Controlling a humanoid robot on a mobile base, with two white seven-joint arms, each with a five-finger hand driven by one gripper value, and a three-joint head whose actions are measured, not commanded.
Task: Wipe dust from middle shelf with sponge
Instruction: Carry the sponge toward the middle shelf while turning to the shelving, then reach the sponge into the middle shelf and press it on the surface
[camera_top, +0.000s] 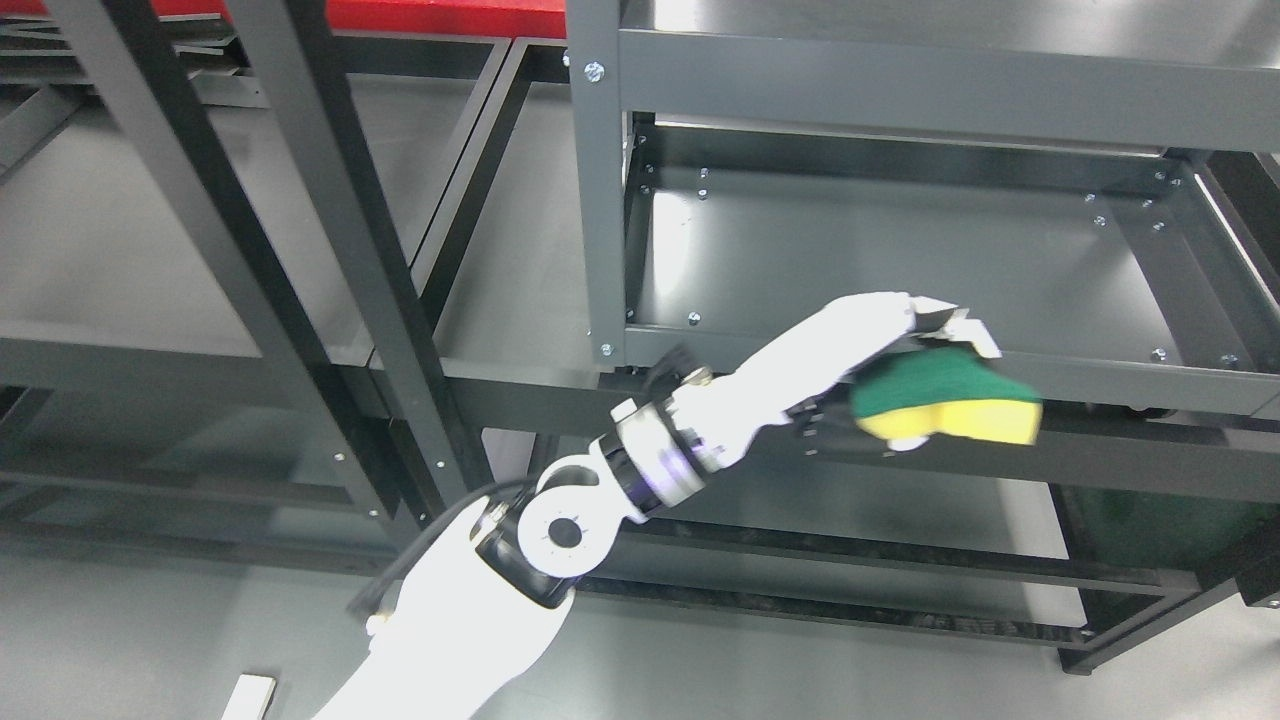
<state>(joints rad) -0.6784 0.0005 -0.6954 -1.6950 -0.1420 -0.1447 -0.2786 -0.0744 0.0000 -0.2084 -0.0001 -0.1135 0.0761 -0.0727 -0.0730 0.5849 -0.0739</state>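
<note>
My left arm comes in from the lower left and reaches up to the right. Its white hand (925, 345) is shut on a sponge (950, 402) with a green scouring top and a yellow body. The sponge hangs in front of the front rail of the grey middle shelf (900, 260), just outside the shelf's opening and a little below its surface. That shelf surface is bare grey metal with screws at its corners. The top shelf (940, 95) runs above it. My right arm does not show.
A grey upright post (598, 200) bounds the shelf's left side. Black frame bars (330, 230) of another rack cross the left half. A lower black rail (1100, 465) passes under the sponge. A small white object (247, 697) lies on the floor at the bottom left.
</note>
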